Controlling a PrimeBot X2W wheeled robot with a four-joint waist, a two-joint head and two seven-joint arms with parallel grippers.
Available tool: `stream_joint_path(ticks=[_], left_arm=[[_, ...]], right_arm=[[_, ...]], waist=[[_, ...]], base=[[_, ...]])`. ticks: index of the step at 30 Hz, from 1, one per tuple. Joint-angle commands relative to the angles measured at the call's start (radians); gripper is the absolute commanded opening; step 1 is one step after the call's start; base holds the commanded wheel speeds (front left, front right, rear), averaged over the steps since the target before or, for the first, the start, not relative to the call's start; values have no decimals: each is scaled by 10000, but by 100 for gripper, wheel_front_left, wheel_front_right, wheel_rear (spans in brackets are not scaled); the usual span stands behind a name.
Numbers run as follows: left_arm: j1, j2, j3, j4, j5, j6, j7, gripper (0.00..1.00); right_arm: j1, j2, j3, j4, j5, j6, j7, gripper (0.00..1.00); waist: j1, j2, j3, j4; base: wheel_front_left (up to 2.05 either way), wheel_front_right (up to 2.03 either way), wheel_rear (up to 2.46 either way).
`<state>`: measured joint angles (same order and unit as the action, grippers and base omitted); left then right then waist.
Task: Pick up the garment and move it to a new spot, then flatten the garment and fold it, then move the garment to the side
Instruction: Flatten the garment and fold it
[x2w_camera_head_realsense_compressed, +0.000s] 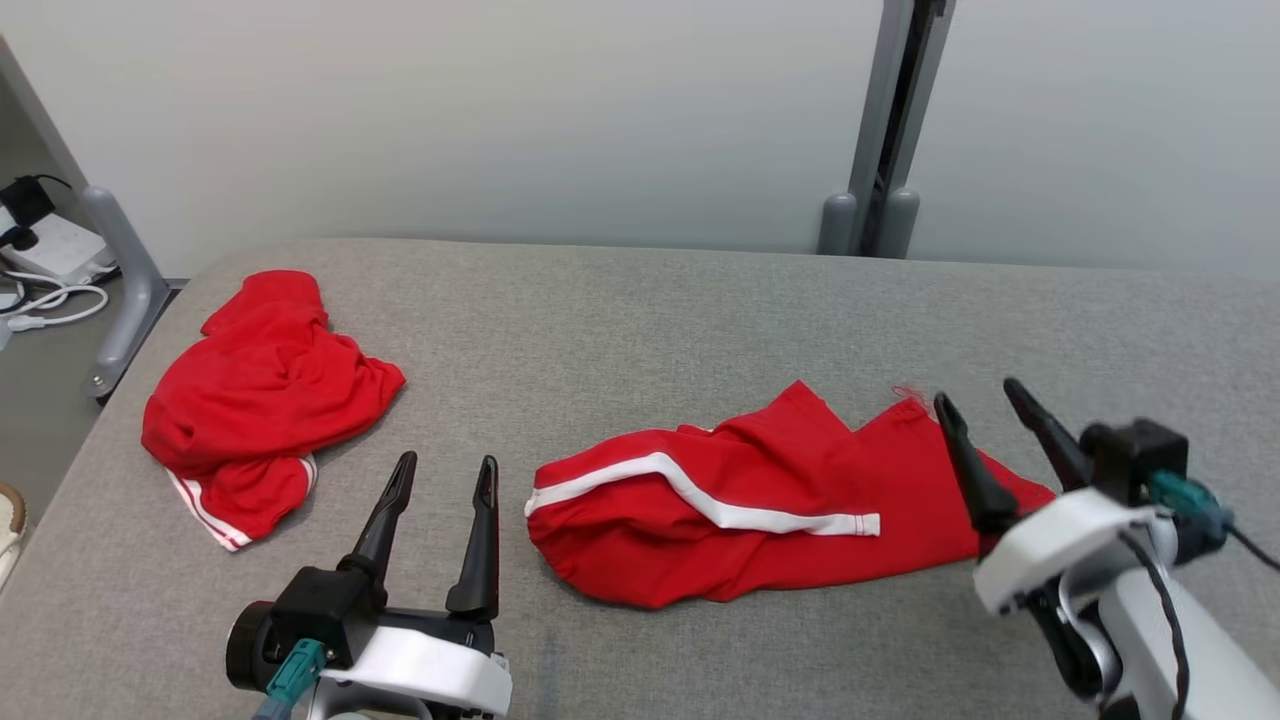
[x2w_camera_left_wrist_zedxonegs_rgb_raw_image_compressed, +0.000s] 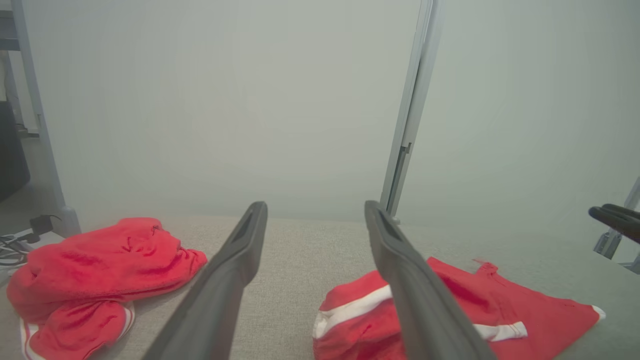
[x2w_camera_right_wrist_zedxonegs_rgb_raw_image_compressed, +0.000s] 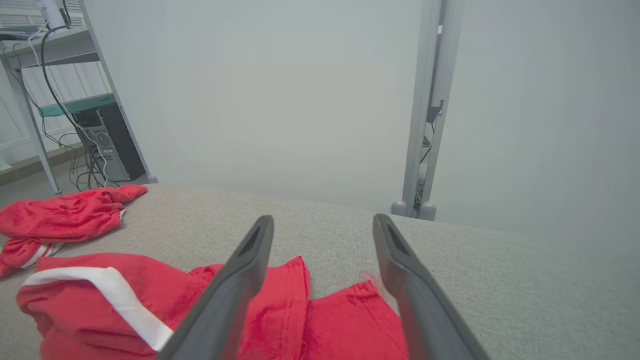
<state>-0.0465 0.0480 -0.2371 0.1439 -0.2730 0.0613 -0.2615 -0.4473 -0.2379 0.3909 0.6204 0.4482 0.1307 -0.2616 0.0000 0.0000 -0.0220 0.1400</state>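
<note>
Head view: high, angled down and forward over grey surface (x2w_camera_head_realsense_compressed: 640, 330) toward pale wall (x2w_camera_head_realsense_compressed: 500, 120). Wrist views: low, close above surface, each facing that wall along left pincer (x2w_camera_left_wrist_zedxonegs_rgb_raw_image_compressed: 315, 205), right pincer (x2w_camera_right_wrist_zedxonegs_rgb_raw_image_compressed: 322, 219). All share post (x2w_camera_head_realsense_compressed: 885, 120), crumpled garment (x2w_camera_head_realsense_compressed: 260, 400), striped garment (x2w_camera_head_realsense_compressed: 760, 500).

this looks like a robot test room, a kind of lab. a big table (x2w_camera_head_realsense_compressed: 640, 300) with grey cloth on top stands by a plain pale wall (x2w_camera_head_realsense_compressed: 500, 120) with a grey metal post (x2w_camera_head_realsense_compressed: 880, 120). off to one side lie a white power box (x2w_camera_head_realsense_compressed: 55, 245) and loose white cords (x2w_camera_head_realsense_compressed: 55, 300). a dark computer (x2w_camera_right_wrist_zedxonegs_rgb_raw_image_compressed: 112, 145) with lots of wires (x2w_camera_right_wrist_zedxonegs_rgb_raw_image_compressed: 55, 100) sits under a shelf (x2w_camera_right_wrist_zedxonegs_rgb_raw_image_compressed: 75, 104). the robot's left gripper (x2w_camera_head_realsense_compressed: 448, 458) and right gripper (x2w_camera_head_realsense_compressed: 975, 390) hang over the table.
</note>
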Motion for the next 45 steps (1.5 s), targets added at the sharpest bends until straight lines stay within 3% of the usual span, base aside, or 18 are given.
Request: stream_joint_path(ticks=[1,8,13,30,42,43,44,45], left_arm=[[19,43,66,-15,103,-61,-28,100],[-16,45,89,40,147,-160,-28,100],[-96,45,-22,85,193,-213,-28,100],[-605,43,-440,157,184,-188,-28,100],[-701,42,-568,129,64,-74,-28,100],[-705,42,-583,128,63,-59,-28,100],[-705,42,-591,127,70,-59,-28,100],[-708,43,-597,128,64,-43,-28,100]], right_arm=[[610,151,-594,-434,-387,1,-42,100],[1659,674,-1445,-1006,-1112,1,-41,100],[1811,819,-1502,-711,-1149,1,-42,100],[343,496,761,2282,412,1,-44,100],[-150,163,1716,2585,1277,-1,-43,100],[-157,146,1778,2569,1320,1,-43,60],[-178,110,1834,2518,1304,1,-43,0],[-201,71,1868,2449,1271,1,-43,0]], waist=[[0,0,28,-115],[0,0,122,-255],[0,0,258,-160],[0,0,1248,807],[0,0,1463,1041],[0,0,1465,1045],[0,0,1465,1044],[0,0,1465,1041]], base=[[0,0,0],[0,0,0],[0,0,0],[0,0,0],[0,0,0],[0,0,0],[0,0,0],[0,0,0]])
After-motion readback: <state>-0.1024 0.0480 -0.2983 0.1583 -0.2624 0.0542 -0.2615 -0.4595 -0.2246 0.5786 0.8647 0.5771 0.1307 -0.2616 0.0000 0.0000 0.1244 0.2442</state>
